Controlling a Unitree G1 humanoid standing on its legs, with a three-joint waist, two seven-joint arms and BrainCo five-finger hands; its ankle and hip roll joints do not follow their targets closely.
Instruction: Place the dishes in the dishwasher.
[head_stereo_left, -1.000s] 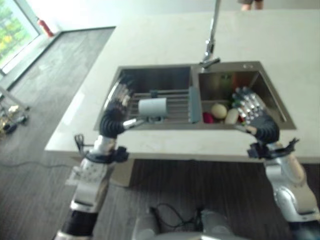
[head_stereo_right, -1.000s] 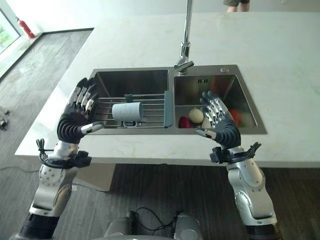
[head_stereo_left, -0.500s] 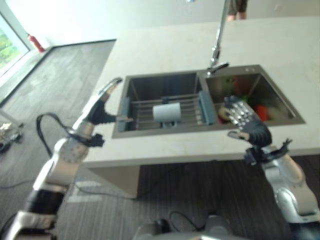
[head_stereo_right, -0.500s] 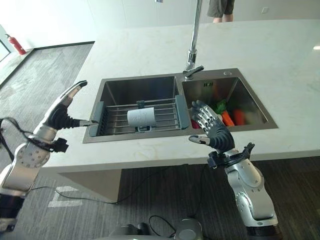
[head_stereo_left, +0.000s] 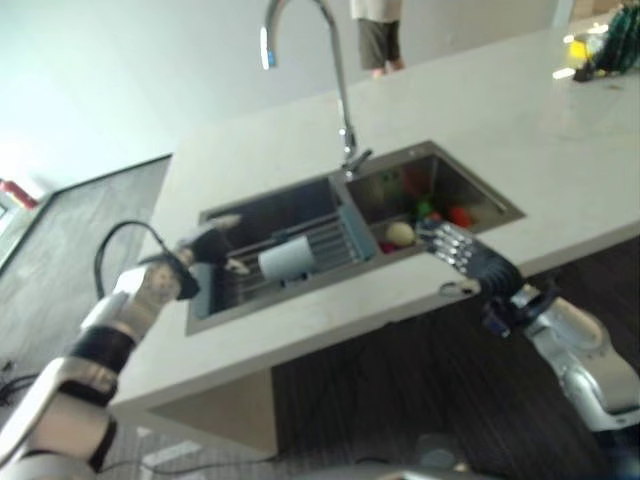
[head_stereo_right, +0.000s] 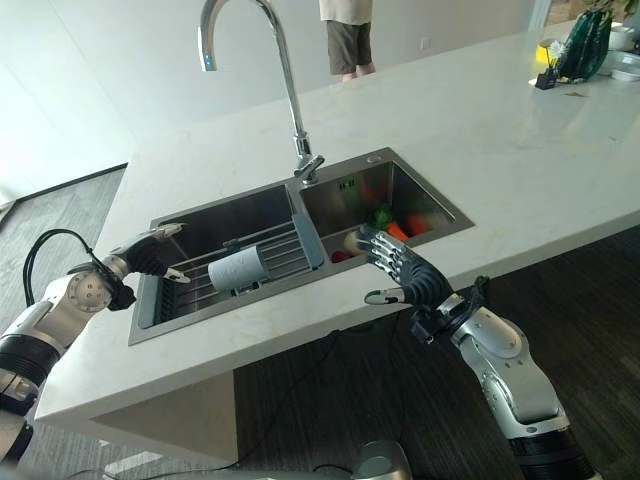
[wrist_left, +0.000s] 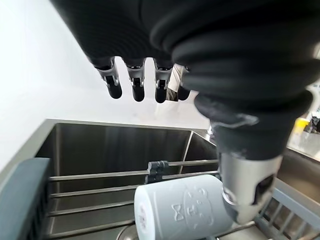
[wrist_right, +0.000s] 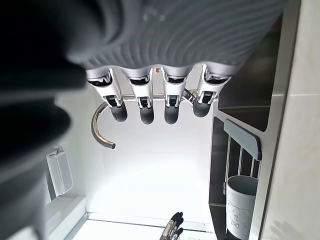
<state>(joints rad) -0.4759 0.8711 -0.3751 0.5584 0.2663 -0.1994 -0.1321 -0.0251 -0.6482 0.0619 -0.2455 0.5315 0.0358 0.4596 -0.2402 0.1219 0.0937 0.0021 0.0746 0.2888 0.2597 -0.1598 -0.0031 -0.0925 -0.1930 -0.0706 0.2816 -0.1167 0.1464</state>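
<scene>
The white mug (head_stereo_right: 240, 268) lies on its side on the sink rack (head_stereo_right: 270, 258), just past the left hand (head_stereo_right: 150, 254) whose fingers (wrist_left: 135, 85) are spread and empty, probably lining up a grab, while the right hand (head_stereo_right: 400, 272) hovers spread over the desk (head_stereo_right: 300, 330) edge.

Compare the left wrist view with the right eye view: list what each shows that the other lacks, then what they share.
Left wrist view alone: the bear drawing printed on the mug, seen from close.

Right eye view alone: the right hand, open at the counter edge; the vegetables in the right basin; the whole curved tap; a person standing beyond the counter.

Both: the mug lying on its side on the rack over the left basin, and the left hand, open just beside it, not holding it.
</scene>
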